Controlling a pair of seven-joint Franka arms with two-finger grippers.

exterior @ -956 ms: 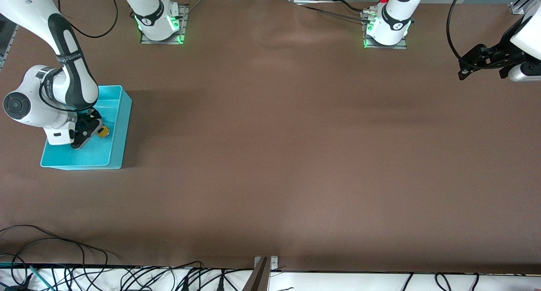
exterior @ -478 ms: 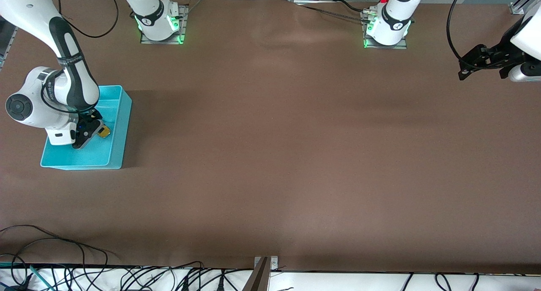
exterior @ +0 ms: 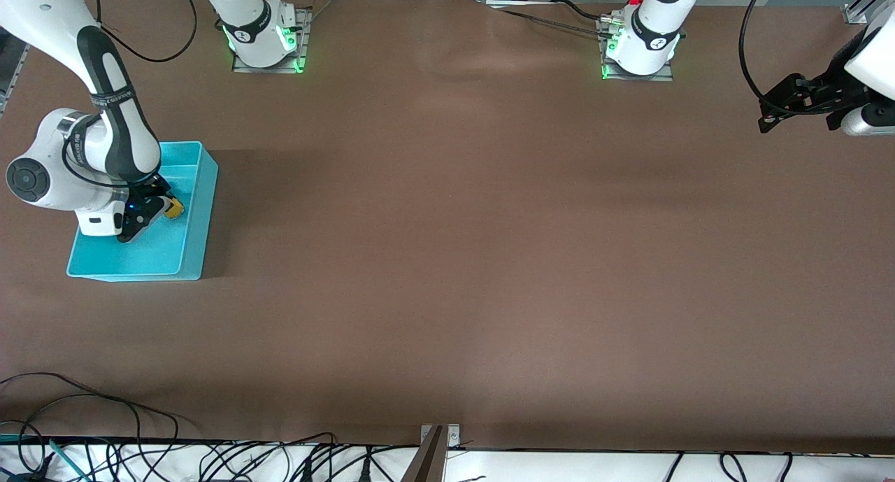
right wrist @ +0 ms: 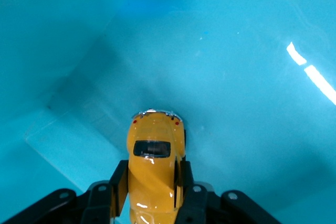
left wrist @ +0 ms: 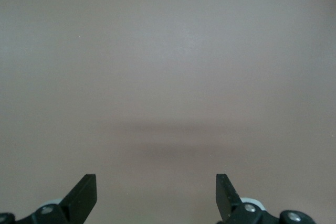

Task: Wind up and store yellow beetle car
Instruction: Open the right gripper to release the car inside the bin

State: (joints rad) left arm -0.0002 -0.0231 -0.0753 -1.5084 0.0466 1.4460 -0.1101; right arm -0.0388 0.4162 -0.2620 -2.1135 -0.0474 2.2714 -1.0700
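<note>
1. Yellow beetle car (right wrist: 155, 169) – tiny toy, rounded body, dark window on top, small red lights at the end pointing away from the wrist cam. Clamped by its sides betw. the two fingers of the right gripper (right wrist: 152, 192). Sits inside the turquoise bin (exterior: 192, 209), low over the bin floor; can't tell if wheels touch it.
2. Right gripper – fingers closed on the car, one finger per flank. Arm reaches from its base down into the bin, at the right arm's end of the table (exterior: 454, 258).
3. Turquoise bin – rectangular, open top, on the table near the right arm's end; holds only the car and gripper tip as far as visible.
4. Left gripper (left wrist: 156, 195) – fingers spread wide, nothing betw. them, bare brown table surface below. Arm waits at the left arm's end of the table, up off the surface.
5. Table – brown, plain; cables along the edge nearest the front cam.
</note>
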